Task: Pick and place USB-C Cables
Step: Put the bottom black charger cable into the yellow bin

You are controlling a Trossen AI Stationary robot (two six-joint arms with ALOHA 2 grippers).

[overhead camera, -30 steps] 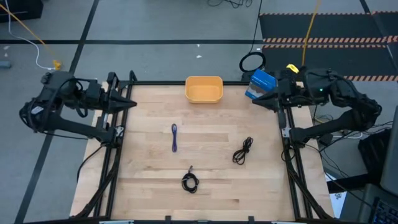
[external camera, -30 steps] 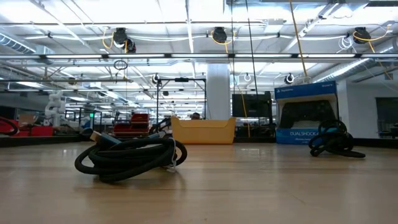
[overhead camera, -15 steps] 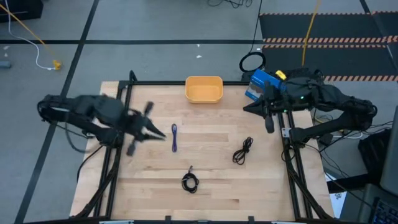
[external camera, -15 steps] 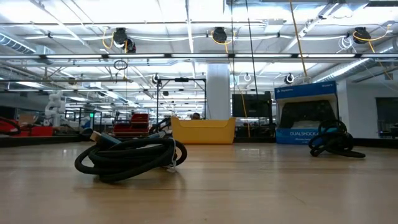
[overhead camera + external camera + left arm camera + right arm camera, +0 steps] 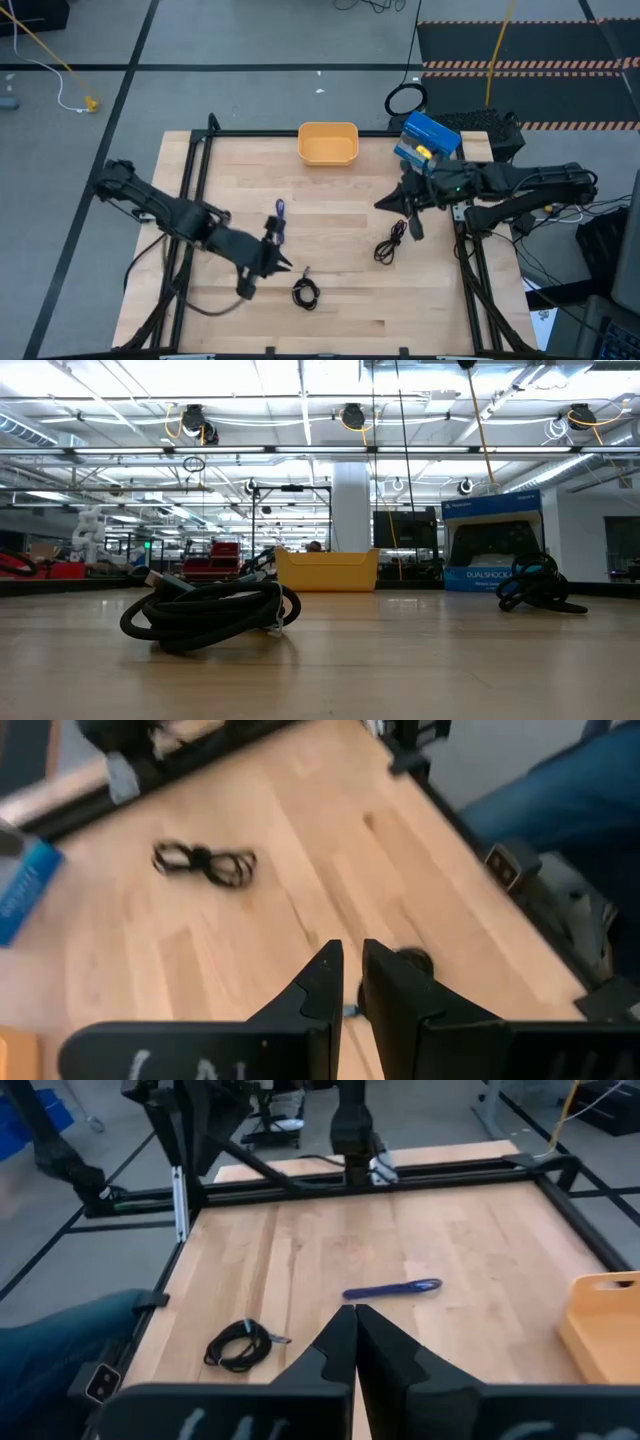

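Three cables lie flat on the wooden table. A black coil (image 5: 305, 292) is near the near edge and fills the low view's foreground (image 5: 210, 615). A longer black bundle (image 5: 390, 242) lies right of middle (image 5: 205, 865). The purple-blue cable (image 5: 279, 215) lies left of middle (image 5: 392, 1290), partly under my left arm. My left gripper (image 5: 283, 266) hovers just left of the coil, fingers almost together (image 5: 350, 970). My right gripper (image 5: 380, 206) is shut (image 5: 353, 1315) and hovers just beyond the black bundle. Neither gripper shows in the low view.
A yellow bin (image 5: 328, 143) sits at the middle of the far edge. A blue box (image 5: 425, 138) stands at the far right corner. A black frame (image 5: 195, 190) runs along the table sides. A person's leg in blue trousers (image 5: 560, 790) is beside the table.
Both arms have swung in fast from the far corners. My left gripper went from the far left corner toward the near edge and the middle, ending beside the black coil. My right gripper moved left and nearer, toward the black bundle. The cables have not moved.
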